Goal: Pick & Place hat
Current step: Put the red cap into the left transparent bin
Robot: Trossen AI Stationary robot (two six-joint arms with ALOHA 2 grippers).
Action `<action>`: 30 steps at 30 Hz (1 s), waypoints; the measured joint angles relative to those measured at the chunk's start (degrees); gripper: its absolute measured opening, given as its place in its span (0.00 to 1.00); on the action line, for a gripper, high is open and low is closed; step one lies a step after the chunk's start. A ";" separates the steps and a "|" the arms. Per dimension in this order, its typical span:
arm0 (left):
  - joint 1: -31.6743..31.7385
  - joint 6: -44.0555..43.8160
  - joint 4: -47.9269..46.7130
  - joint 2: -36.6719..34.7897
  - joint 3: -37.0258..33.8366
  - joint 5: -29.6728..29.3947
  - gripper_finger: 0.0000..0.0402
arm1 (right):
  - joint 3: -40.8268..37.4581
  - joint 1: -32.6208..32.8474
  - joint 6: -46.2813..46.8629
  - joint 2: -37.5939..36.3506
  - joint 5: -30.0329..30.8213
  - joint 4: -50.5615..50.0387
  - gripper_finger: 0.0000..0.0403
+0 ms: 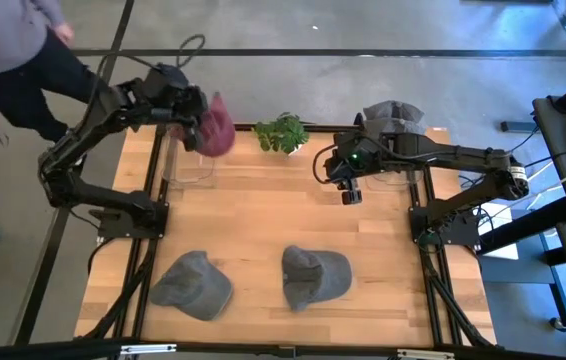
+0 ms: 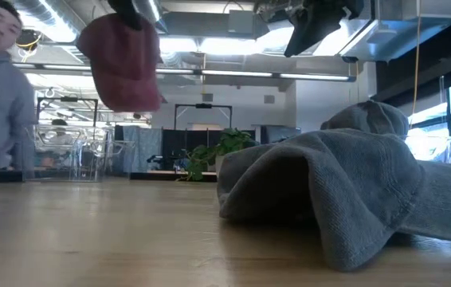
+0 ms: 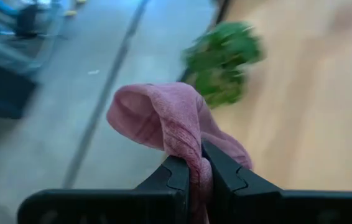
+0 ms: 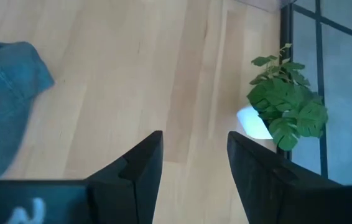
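Observation:
A dark-red hat point(image 1: 215, 128) hangs from my left gripper point(image 1: 191, 108) high over the table's far left corner, above a clear bin point(image 1: 187, 160); it also shows in the low view point(image 2: 122, 60) and in the left wrist view point(image 3: 176, 124). Two grey hats lie flat on the near part of the table, one left point(image 1: 193, 285) and one at the middle point(image 1: 315, 276), the latter filling the low view point(image 2: 329, 191). Another grey hat point(image 1: 393, 117) sits at the far right. My right gripper point(image 1: 350, 192) hovers open above the table's far middle. My left gripper pinches a bunched fold of the red hat's fabric point(image 3: 196, 167) between its two fingers. The hat is lifted clear of the table and hangs below and beside the fingers, slack, with a loop of cloth point(image 3: 148, 109) bulging outward.
A small green plant point(image 1: 282, 132) stands at the far edge between the arms. A person point(image 1: 8, 45) stands beyond the far left corner. Bare wood point(image 1: 263, 215) lies across the table's middle.

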 joint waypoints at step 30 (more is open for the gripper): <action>4.24 30.81 -15.54 17.04 0.97 -23.94 0.05 | 0.00 0.04 0.07 0.00 0.01 0.03 0.45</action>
